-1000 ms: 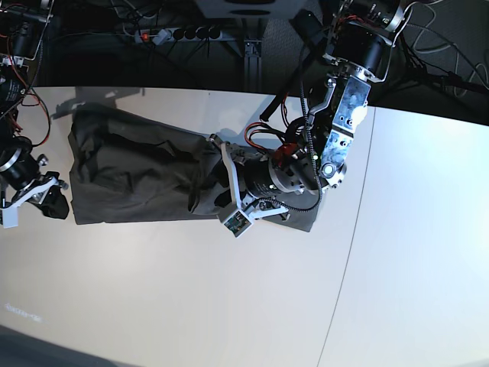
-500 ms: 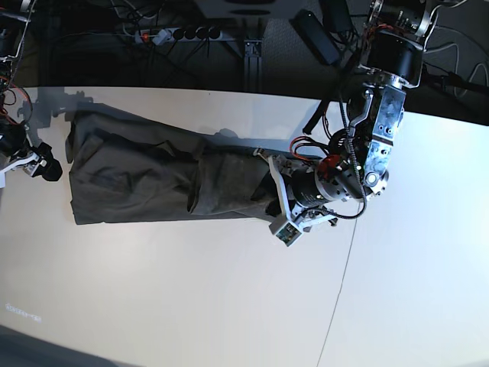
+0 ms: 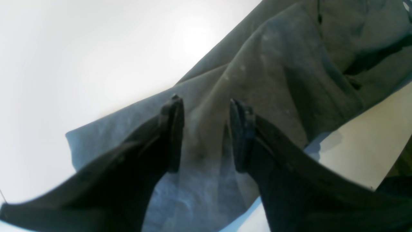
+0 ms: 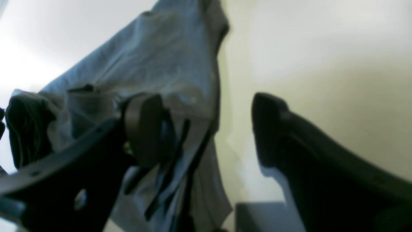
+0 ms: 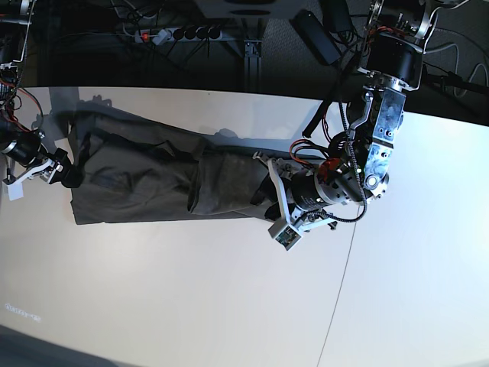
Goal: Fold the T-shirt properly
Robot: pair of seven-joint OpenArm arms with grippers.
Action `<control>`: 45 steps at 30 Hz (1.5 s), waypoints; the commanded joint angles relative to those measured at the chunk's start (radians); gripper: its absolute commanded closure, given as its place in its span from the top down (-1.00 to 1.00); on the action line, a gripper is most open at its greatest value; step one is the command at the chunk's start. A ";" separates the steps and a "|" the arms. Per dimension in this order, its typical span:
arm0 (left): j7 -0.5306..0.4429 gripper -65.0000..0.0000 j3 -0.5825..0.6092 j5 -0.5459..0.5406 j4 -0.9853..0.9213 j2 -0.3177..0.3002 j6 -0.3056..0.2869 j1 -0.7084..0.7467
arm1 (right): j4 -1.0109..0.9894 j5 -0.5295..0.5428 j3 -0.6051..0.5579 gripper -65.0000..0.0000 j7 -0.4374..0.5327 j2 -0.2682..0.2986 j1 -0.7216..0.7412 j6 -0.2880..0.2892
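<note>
The dark grey-olive T-shirt (image 5: 153, 176) lies on the white table (image 5: 191, 290) as a long, wrinkled band running left to right. My left gripper (image 5: 270, 196) is at the shirt's right end. In the left wrist view the left gripper (image 3: 206, 109) is open, its fingers (image 3: 173, 129) low over the shirt (image 3: 289, 64) with flat cloth between them. My right gripper (image 5: 67, 174) is at the shirt's left edge. In the right wrist view the right gripper (image 4: 206, 129) is open and straddles the shirt's (image 4: 154, 64) edge, one finger (image 4: 145, 125) over cloth and the other over bare table.
A power strip (image 5: 179, 34) and cables lie in the dark area behind the table's back edge. A thin seam (image 5: 348, 252) runs down the table from under the left arm. Bare table lies in front of the shirt.
The left gripper moved right along the shirt to its right end and stays there. The right gripper moved right onto the shirt's left edge. The shirt's left part looks about as wrinkled as before.
</note>
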 commanded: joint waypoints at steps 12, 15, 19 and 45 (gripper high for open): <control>-0.019 -0.17 -0.025 -0.014 0.016 -0.008 0.003 -0.024 | 0.002 -0.003 -0.048 0.36 -0.091 -0.050 -0.002 0.095; -0.021 -0.17 -0.066 -0.018 0.016 -0.019 0.004 -0.024 | 0.002 -0.008 -0.071 0.35 -0.092 -0.050 -0.002 0.095; -0.018 -0.17 -0.137 -0.068 0.016 -0.035 0.003 -0.024 | 0.002 -0.013 -0.108 -0.10 -0.090 -0.050 -0.002 0.095; -0.102 -0.18 -0.213 -0.113 0.016 -0.157 0.000 0.199 | 0.014 -0.069 0.000 -1.00 -0.051 0.166 0.071 0.095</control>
